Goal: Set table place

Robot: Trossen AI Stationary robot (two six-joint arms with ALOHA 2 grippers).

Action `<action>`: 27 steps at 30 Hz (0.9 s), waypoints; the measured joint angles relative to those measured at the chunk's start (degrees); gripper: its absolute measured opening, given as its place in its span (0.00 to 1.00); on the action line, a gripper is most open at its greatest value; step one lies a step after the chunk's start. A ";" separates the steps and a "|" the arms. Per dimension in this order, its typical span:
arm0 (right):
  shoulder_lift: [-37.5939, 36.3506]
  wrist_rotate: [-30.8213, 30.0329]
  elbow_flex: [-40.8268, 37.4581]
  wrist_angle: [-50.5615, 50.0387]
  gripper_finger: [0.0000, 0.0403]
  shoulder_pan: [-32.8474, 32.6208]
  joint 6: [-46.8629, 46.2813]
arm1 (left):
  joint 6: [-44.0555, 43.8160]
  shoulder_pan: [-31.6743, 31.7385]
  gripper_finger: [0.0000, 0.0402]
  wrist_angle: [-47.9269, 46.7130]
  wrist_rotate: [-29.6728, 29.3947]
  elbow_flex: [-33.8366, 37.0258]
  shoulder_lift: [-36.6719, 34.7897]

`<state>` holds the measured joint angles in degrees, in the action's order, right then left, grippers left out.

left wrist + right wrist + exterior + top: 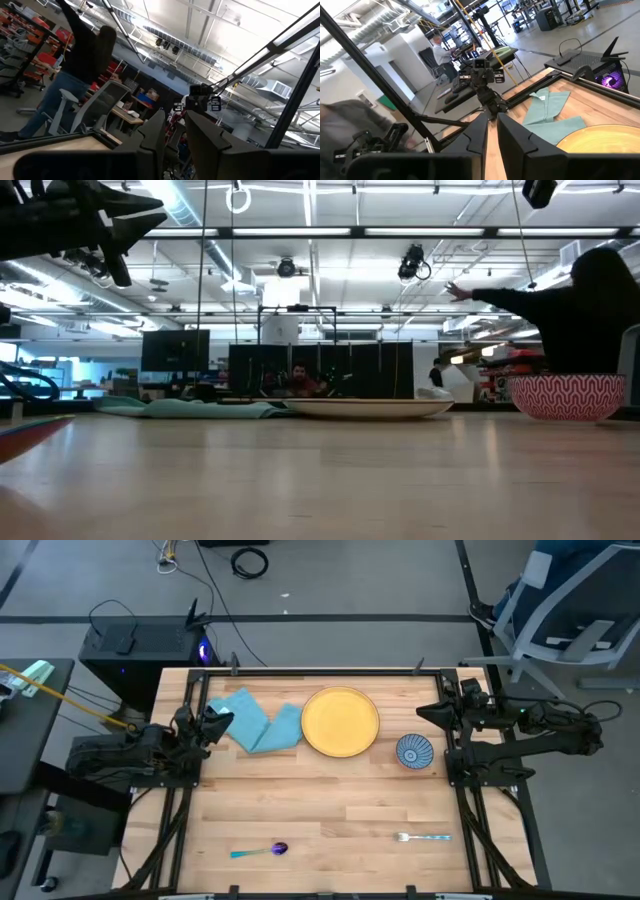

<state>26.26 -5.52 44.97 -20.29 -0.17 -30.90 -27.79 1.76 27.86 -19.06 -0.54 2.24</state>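
The round yellow plate [340, 722] lies flat at the far middle of the table [330, 800]. The light blue napkin [256, 723] lies crumpled to its left, the small blue patterned bowl [413, 751] stands to its right. The fork [424, 837] lies near the front right, the purple-headed spoon [261, 851] near the front left. My left gripper [224, 718] hovers part open above the napkin's left end, held high in the low view [135, 215]. My right gripper [425, 712] hovers shut beyond the bowl. In the right wrist view the napkin [551, 107] and plate [607, 142] show.
Black rails edge the table [320, 670]. A black side desk [30, 720] and a computer case [140, 645] stand to the left, an office chair [560, 615] at the far right. A person [82, 60] stands beyond the table with an arm raised.
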 joint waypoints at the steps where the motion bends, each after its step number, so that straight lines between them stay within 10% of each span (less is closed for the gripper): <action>1: -0.01 0.00 0.00 0.02 0.12 -0.01 0.00 | 0.00 -0.01 0.21 0.02 0.01 0.00 -0.01; 27: 0.00 0.00 0.00 0.00 0.12 -0.02 0.00 | 3.85 0.31 0.21 0.13 -0.67 0.00 -0.01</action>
<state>26.26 -5.52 44.97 -20.29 -0.19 -30.89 -23.94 2.07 27.99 -19.74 -0.54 2.23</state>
